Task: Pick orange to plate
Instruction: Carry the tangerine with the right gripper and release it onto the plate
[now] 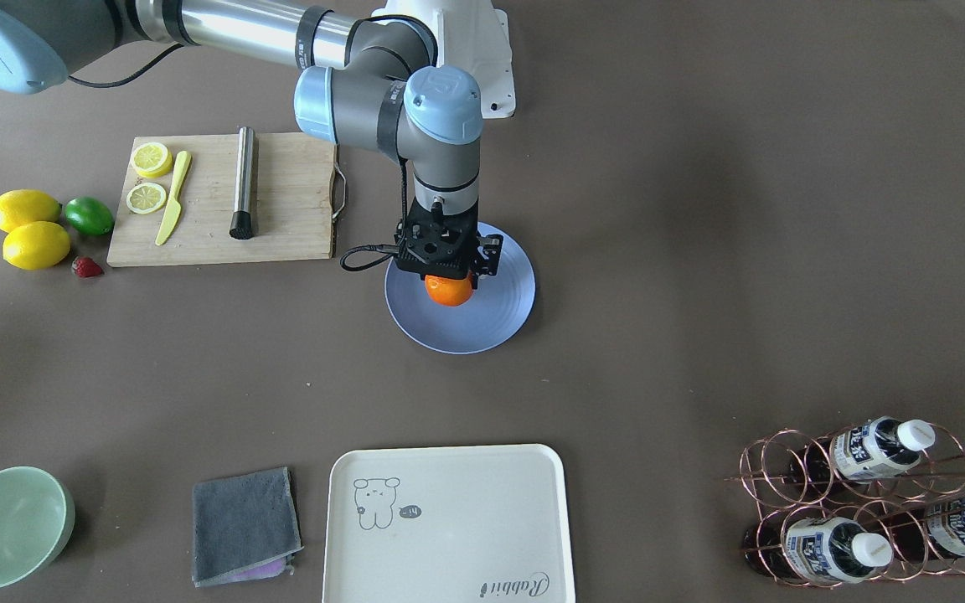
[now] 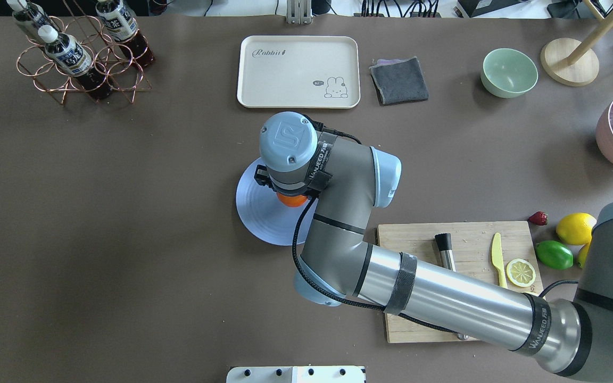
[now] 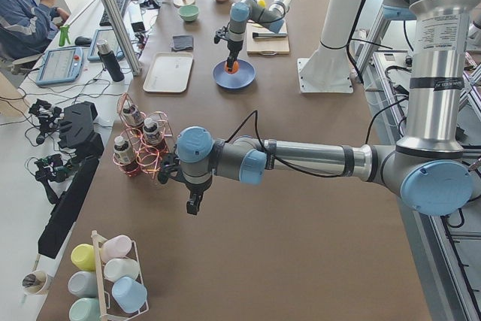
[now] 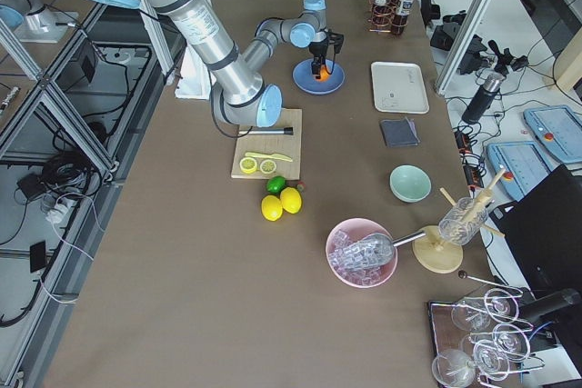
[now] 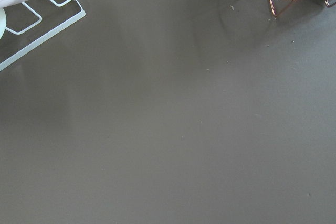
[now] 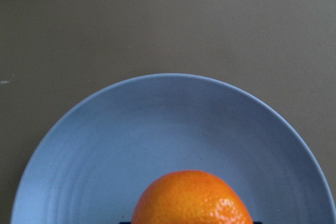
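The orange (image 1: 449, 291) sits tucked under my right gripper (image 1: 447, 272), which is shut on it over the back half of the periwinkle-blue plate (image 1: 499, 322). The fingers are hidden behind the gripper body. In the right wrist view the orange (image 6: 191, 199) fills the bottom centre with the plate (image 6: 173, 124) spread beneath it. From overhead only a sliver of orange (image 2: 291, 200) shows under the wrist, above the plate (image 2: 258, 215). Whether the fruit touches the plate is unclear. My left gripper (image 3: 194, 207) hangs over bare table near the bottle rack; whether it is open or shut, I cannot tell.
A cutting board (image 1: 290, 201) with lemon slices, a yellow knife and a muddler lies beside the plate. Two lemons (image 1: 26, 226), a lime (image 1: 89, 215) and a strawberry (image 1: 87, 267) lie beyond it. A cream tray (image 1: 449, 523), grey cloth (image 1: 244, 523), green bowl (image 1: 9, 526) and bottle rack (image 1: 868, 502) line the front.
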Controlling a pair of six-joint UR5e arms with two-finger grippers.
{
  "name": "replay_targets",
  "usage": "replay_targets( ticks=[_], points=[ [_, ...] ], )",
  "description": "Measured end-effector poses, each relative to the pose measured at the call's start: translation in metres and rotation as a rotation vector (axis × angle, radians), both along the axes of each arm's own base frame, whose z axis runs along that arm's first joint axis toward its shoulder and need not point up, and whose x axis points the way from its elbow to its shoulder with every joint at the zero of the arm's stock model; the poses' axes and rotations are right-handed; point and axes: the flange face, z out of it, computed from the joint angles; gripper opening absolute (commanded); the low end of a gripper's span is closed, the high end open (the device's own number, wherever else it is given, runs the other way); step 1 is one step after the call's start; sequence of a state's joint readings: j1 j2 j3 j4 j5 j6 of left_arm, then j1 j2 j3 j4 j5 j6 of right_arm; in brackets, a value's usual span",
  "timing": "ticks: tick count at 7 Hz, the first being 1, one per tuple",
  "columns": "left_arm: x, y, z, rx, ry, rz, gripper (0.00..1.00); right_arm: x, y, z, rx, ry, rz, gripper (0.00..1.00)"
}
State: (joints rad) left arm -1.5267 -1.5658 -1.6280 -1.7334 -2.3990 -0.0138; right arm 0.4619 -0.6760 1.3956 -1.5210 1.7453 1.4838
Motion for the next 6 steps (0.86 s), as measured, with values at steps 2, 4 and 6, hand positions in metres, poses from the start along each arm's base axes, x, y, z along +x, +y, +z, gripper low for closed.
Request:
replay_targets(
  ticks=[2,4,6],
  points=[
    [0.000,0.004,0.003,-0.006,0.000,0.000,0.98,-0.010,0.011,-0.001,0.020,0.005,0.000,0.99],
    [0.000,0.013,0.011,-0.021,-0.001,0.001,0.98,-0.012,0.014,-0.007,0.053,0.003,0.006,1.00],
    [-0.001,0.017,0.019,-0.040,-0.002,-0.001,0.98,0.013,-0.008,-0.017,0.070,-0.012,-0.001,1.00]
  ],
)
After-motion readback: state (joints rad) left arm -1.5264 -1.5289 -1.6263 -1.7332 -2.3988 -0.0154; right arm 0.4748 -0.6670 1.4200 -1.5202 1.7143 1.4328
